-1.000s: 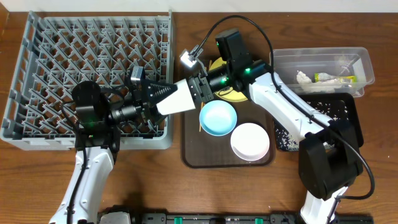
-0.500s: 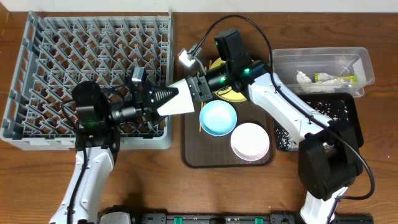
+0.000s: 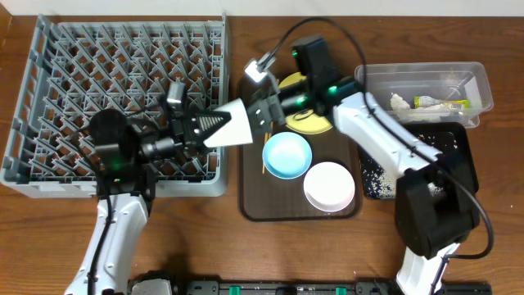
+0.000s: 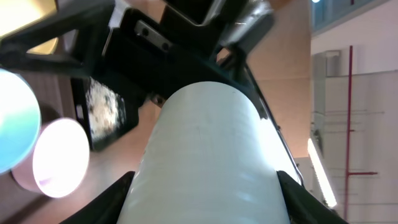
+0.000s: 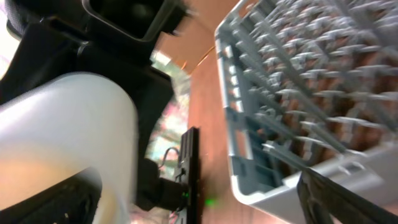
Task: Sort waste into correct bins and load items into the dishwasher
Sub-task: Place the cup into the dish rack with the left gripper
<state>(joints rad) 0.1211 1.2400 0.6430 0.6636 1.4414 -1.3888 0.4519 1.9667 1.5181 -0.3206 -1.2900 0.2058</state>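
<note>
Where dish rack (image 3: 115, 98) is meeting brown tray (image 3: 254, 205), left gripper (image 3: 211, 128) is clenching small white cup (image 3: 237, 123); beyond, right gripper (image 3: 260, 115) is hanging released, fingers spread. Advised: withdrawing right arm clear before swinging cup rackward, mouth down.

White cup (image 3: 233, 127) sideways beside grey rack (image 3: 49, 190)

No text, label, brand or number can be read in any view; the green-and-yellow snack wrapper (image 3: 443, 103), lying in the clear tub (image 3: 479, 82) toward two o'clock in the overhead view, carries print too small to make out
</note>
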